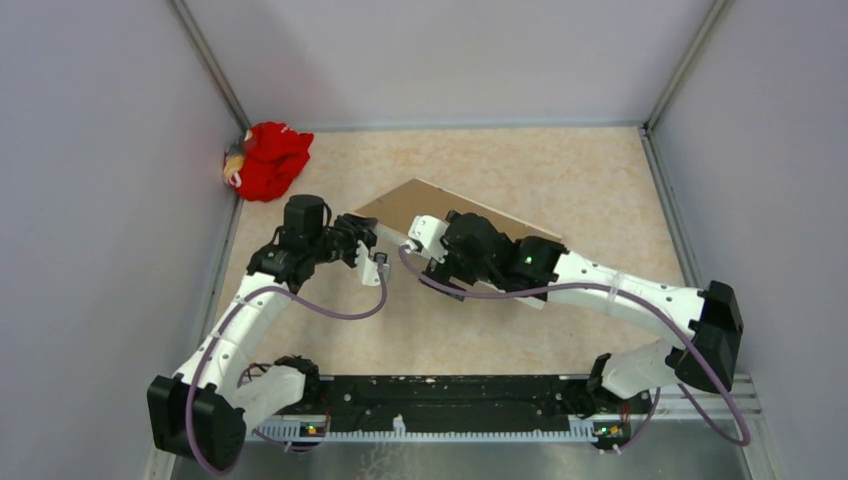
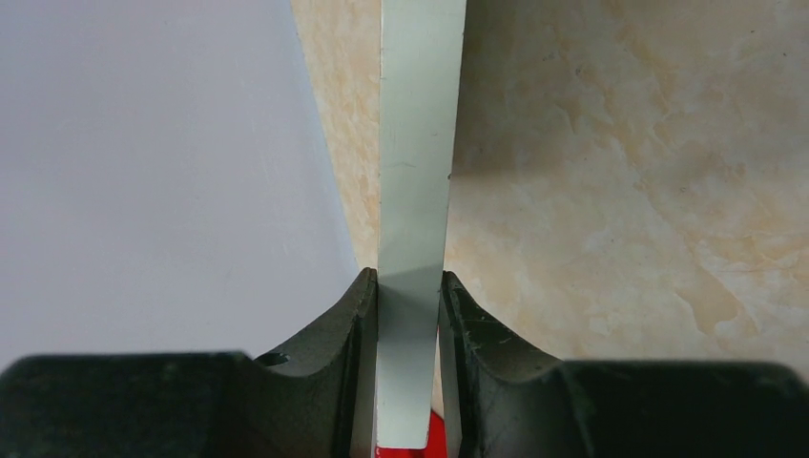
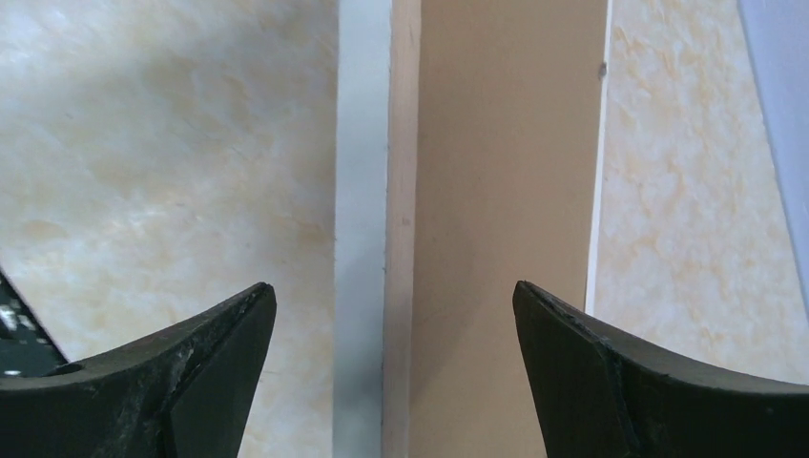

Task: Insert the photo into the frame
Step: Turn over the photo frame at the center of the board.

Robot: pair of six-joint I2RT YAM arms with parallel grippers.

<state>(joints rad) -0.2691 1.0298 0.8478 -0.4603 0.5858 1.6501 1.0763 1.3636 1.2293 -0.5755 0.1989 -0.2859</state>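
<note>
The frame (image 1: 533, 298) lies at a slant in the middle of the table, rear side up, with the brown backing board (image 1: 430, 205) showing in it. My left gripper (image 1: 375, 250) is shut on the frame's left edge. In the left wrist view that edge is a pale white strip (image 2: 415, 143) clamped between the jaws of the left gripper (image 2: 408, 281). My right gripper (image 1: 412, 240) hovers open over the middle of the frame's near long side. In the right wrist view the right gripper (image 3: 394, 296) straddles the frame's white and light-wood rim (image 3: 382, 191) and the backing board (image 3: 506, 191) without touching either. The photo is hidden.
A red soft toy (image 1: 268, 160) lies in the far left corner against the wall, and a bit of red (image 2: 434, 441) shows under the left jaws. Grey walls (image 1: 100, 200) enclose the table on three sides.
</note>
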